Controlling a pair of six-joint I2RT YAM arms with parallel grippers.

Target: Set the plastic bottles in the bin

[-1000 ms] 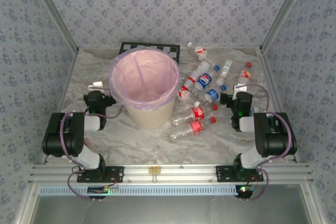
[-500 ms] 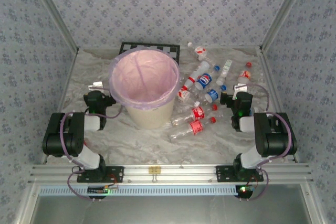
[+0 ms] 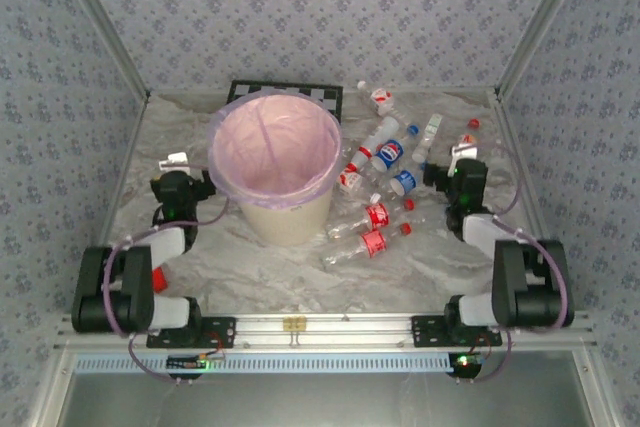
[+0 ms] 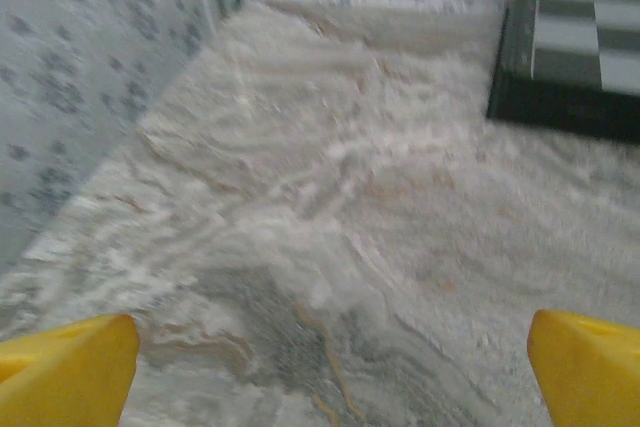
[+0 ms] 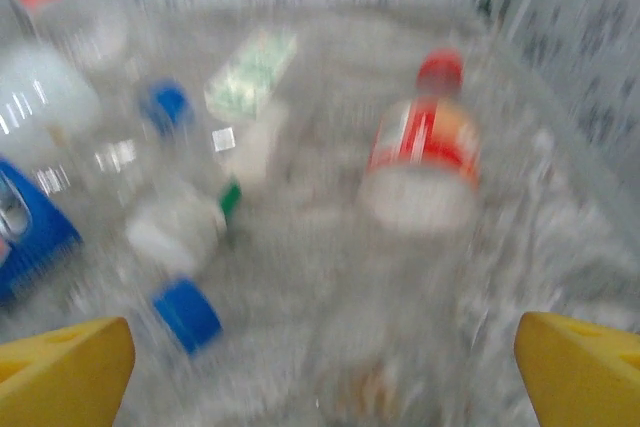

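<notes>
The cream bin [image 3: 287,219] with its pink liner stands left of centre on the table. Several clear plastic bottles lie to its right, among them two red-labelled ones [image 3: 372,241] and a blue-labelled one [image 3: 391,152]. My right gripper [image 3: 462,154] hangs open over the right end of that group. In the blurred right wrist view a red-capped, red-labelled bottle [image 5: 424,150] lies ahead of the right gripper [image 5: 325,372], with a blue cap [image 5: 186,313] to the left. My left gripper [image 3: 177,161] stands open left of the bin; the left gripper [image 4: 330,377] has bare table top between its yellow fingertips [image 4: 72,371].
A checkerboard panel [image 3: 325,95] lies behind the bin and shows again as a checkerboard panel [image 4: 574,45] at upper right. Patterned walls and metal frame posts [image 3: 528,39] close in the table on three sides. The table has a smooth marbled top.
Both arms have lifted their grippers a little, away from the table. The right gripper has stayed over the right end of the bottles, the left one at the bin's left side. Both stay open.
</notes>
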